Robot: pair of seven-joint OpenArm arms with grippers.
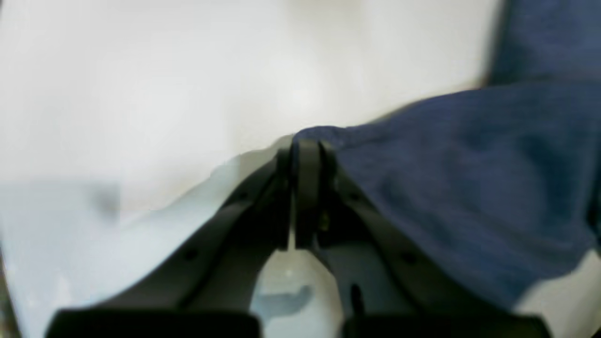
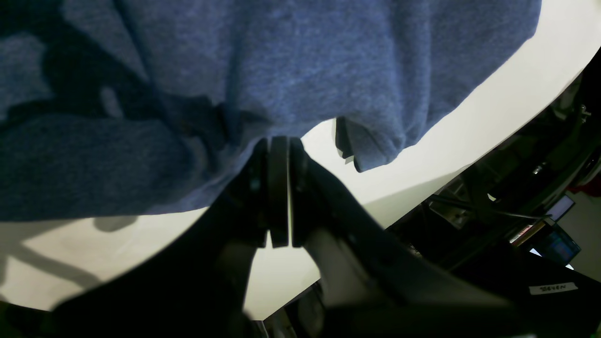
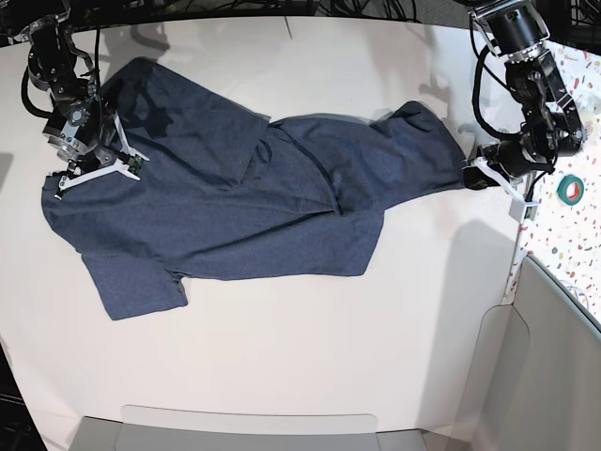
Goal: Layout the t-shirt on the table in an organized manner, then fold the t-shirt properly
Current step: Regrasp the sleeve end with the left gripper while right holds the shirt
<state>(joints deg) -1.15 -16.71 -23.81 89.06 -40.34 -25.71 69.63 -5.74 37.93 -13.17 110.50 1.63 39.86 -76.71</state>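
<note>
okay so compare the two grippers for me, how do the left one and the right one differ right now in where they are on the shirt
The left gripper pinches the t-shirt at its very edge, at the end near the speckled strip; the right gripper grips at the opposite end. In the wrist views, mostly bare table lies ahead of the left gripper, while bunched cloth fills the space ahead of the right gripper. Both are shut on the fabric.
</note>
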